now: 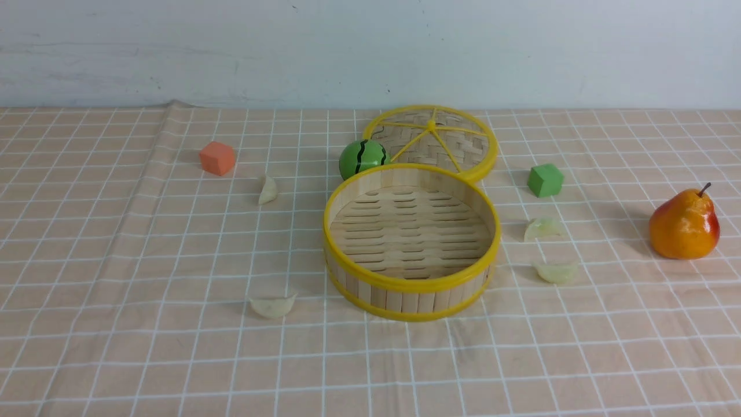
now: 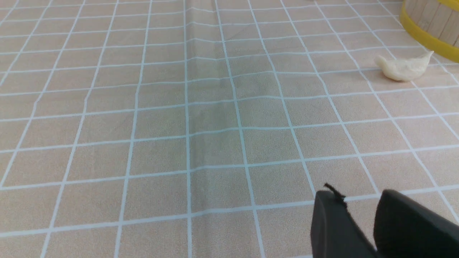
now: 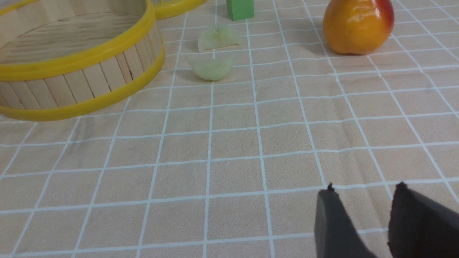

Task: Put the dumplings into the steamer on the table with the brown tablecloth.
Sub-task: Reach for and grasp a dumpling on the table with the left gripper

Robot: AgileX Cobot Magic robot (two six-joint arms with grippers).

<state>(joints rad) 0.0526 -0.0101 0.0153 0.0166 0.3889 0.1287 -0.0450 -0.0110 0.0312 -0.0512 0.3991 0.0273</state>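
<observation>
Lying on the brown tablecloth (image 1: 145,260) over the bench (image 1: 579,359), all four dumplings (image 1: 272,306) sit outside the steamer (image 1: 405,298): two to its left, two to its right, none touching it. Wrist views: left fingers (image 2: 333,225) apart; right fingers (image 3: 333,222) apart, both above cloth.

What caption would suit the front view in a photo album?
Empty bamboo steamer on a checked tablecloth, four toy dumplings around it; lid, watermelon ball, orange cube, green cube and pear nearby.
</observation>
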